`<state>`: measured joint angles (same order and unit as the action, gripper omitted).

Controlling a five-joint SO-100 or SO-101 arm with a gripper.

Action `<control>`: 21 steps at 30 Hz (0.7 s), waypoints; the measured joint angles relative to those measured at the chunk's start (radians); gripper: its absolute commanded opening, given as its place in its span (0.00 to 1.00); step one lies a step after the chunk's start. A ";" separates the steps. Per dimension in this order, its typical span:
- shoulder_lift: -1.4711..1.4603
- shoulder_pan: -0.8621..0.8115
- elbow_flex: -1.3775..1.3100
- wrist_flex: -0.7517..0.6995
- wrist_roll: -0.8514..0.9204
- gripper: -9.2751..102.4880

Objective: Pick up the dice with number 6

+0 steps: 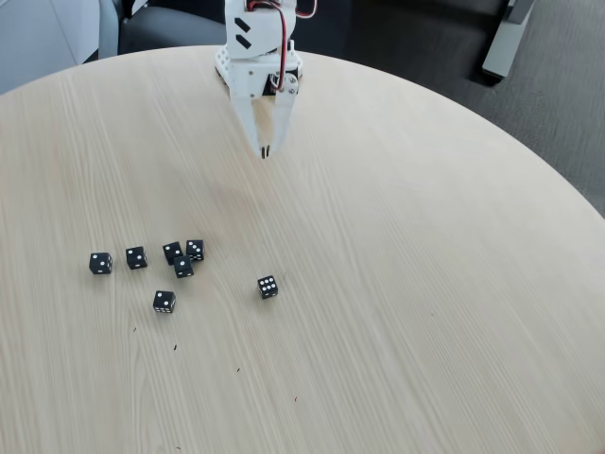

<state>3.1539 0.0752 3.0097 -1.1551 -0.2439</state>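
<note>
A big round wooden table (397, 284) has seven little black dice on it. The dice with number 6 (267, 287) sits alone, right of the others. Three dice (182, 258) huddle close together. The white gripper (264, 151) points down near the table's far edge, its fingers pressed together, holding nothing.

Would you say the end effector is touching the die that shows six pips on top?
Apart. In the fixed view, the end effector hangs near the table's far side, with a wide stretch of bare table between it and the die with six pips.
</note>
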 measured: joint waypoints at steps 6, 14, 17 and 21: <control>0.000 -0.002 0.000 0.000 0.000 0.08; -0.058 0.000 -0.006 0.000 0.009 0.08; -0.120 0.000 -0.063 0.000 -0.008 0.08; -0.227 0.000 -0.198 0.002 -0.066 0.08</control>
<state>2.9268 0.0752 2.8118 -1.1536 -0.3099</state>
